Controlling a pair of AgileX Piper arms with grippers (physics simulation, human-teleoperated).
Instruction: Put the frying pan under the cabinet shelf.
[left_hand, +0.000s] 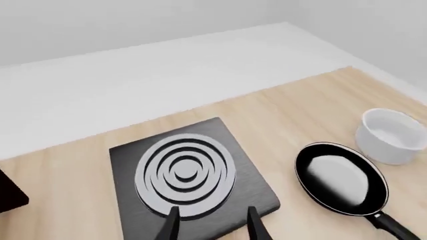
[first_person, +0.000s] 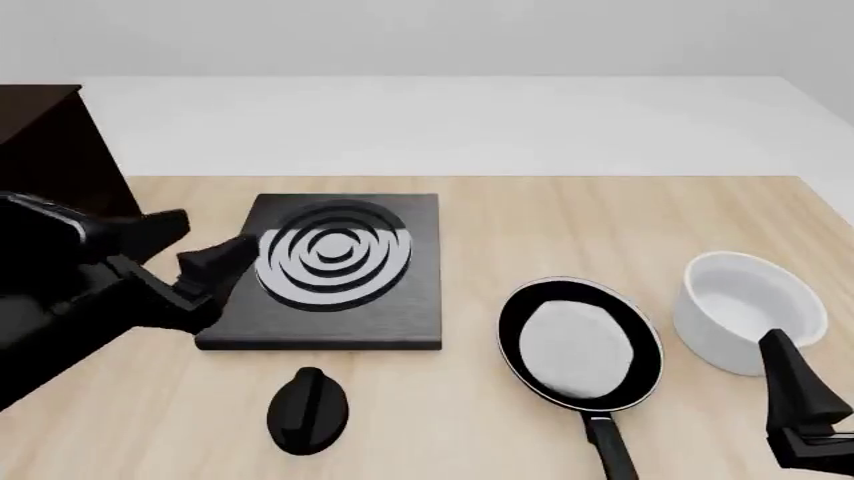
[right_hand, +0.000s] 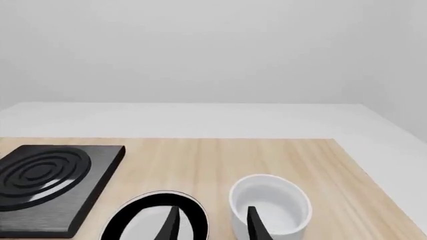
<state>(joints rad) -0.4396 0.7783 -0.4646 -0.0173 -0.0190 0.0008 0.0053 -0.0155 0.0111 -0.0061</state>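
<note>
Left end effector (first_person: 214, 262) – open, empty, over the stove plate (first_person: 334, 272). Right end effector (right_hand: 211, 220) – open, empty, near the tabletop's right front corner. Frying pan (first_person: 581, 345) – untouched, front-right, beside the white bowl (first_person: 745, 310). Cabinet shelf (first_person: 47, 150) – far-left edge. You have everything left to do.

Light wood bench (first_person: 507, 215). On it: black stove plate (first_person: 334, 310) left of centre, knob (first_person: 308, 409) near its front edge, frying pan (first_person: 579, 345) to its right, white bowl (first_person: 745, 310) beside pan, dark cabinet (first_person: 47, 150) far left.

Frying pan (first_person: 582, 345) beside white bowl (first_person: 747, 310)
</note>
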